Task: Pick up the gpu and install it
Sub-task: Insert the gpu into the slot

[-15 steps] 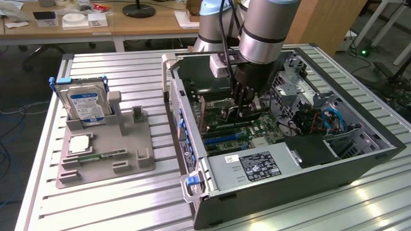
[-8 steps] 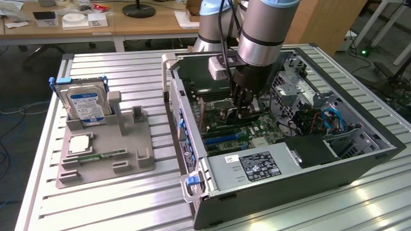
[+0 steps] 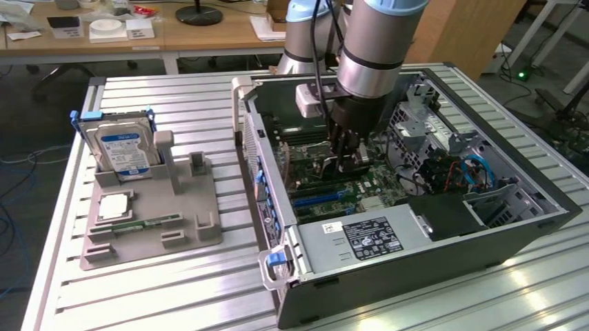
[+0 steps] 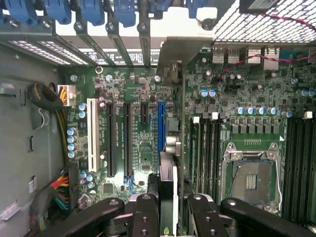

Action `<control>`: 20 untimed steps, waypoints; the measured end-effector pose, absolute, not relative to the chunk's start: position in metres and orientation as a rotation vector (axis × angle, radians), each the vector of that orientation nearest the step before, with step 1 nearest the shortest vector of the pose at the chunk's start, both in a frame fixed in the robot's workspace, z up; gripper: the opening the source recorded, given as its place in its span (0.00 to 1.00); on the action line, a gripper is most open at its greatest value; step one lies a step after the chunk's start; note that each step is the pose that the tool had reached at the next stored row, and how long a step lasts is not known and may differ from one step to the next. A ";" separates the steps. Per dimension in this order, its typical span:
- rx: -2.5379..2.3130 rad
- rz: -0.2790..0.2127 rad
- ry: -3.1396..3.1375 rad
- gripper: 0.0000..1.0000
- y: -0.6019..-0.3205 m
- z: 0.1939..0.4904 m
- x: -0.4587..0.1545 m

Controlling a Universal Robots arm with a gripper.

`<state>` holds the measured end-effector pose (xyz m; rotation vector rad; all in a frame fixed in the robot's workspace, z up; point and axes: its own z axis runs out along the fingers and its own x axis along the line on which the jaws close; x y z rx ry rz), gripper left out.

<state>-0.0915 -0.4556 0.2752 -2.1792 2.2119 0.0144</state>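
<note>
At the near edge of the wrist view the end effector (image 4: 168, 217) is seen, its two black fingers (image 4: 143, 215) clenched on the gpu (image 4: 168, 182), which is held edge-on between them. The card is seen as a thin dark blade with its silvery bracket (image 4: 173, 54) at the far end, toward the rear slot openings of the computer case (image 3: 515, 227). It stands over the motherboard (image 4: 138, 133), just beside the blue expansion slot (image 4: 161, 126); whether its lower edge is already touching the slot cannot be told.

From here, several things can go wrong, as it is judged. If the card is a little to one side of the blue slot, the edge connector can be pressed on the slot wall or on the small components beside it, and damage is possible. If the card is tilted in the grip, one end can be seated while the other stays out. The bracket can also be caught on the rear frame of the case.

In the exterior view the arm is reaching down into the open case, which lies on the counter (image 3: 184, 289). Further away, a hard drive (image 3: 123, 148) is standing in a grey holder (image 3: 152, 221).
</note>
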 end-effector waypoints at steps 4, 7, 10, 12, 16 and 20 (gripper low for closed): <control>-2.179 0.014 2.212 0.27 -0.456 0.275 -0.092; -2.179 0.014 2.212 0.27 -0.456 0.275 -0.092; -2.179 0.015 2.212 0.27 -0.456 0.275 -0.092; -2.179 0.015 2.212 0.27 -0.456 0.274 -0.093; -2.179 0.015 2.212 0.27 -0.456 0.272 -0.094; -2.179 0.015 2.212 0.27 -0.456 0.270 -0.094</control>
